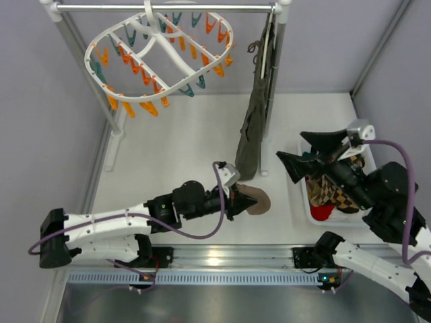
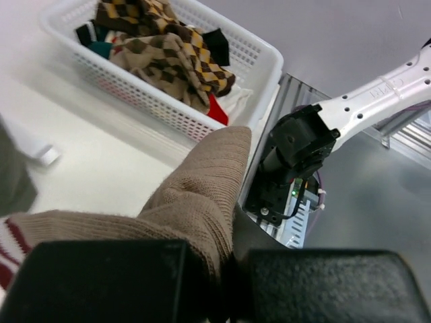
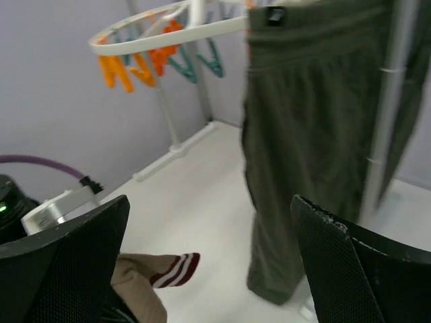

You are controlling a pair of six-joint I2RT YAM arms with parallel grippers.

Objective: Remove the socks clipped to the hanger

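**Well above the table, a tan sock in my left grip**

Across the table (image 1: 195, 141) my left arm lies stretched out nearly flat, reaching rightward from its base. My left end effector (image 1: 237, 202) (image 2: 225, 269) is clamped on a tan sock (image 1: 256, 200) (image 2: 202, 195), whose striped cuff trails to one side. The sock sits below the olive-grey garment (image 1: 253, 131) (image 3: 310, 134) and near the white basket (image 1: 297, 195) (image 2: 135, 94), where argyle socks (image 1: 337, 196) (image 2: 168, 54) lie heaped. My right arm is folded at the elbow, wrist raised above the basket. My right end effector (image 1: 313, 153) (image 3: 215, 262) is spread wide and grips nothing. Far off, the hanger (image 1: 165, 50) (image 3: 168, 33) hangs tilted from the rail (image 1: 168, 8), with orange and teal clips (image 1: 145, 77) dangling.
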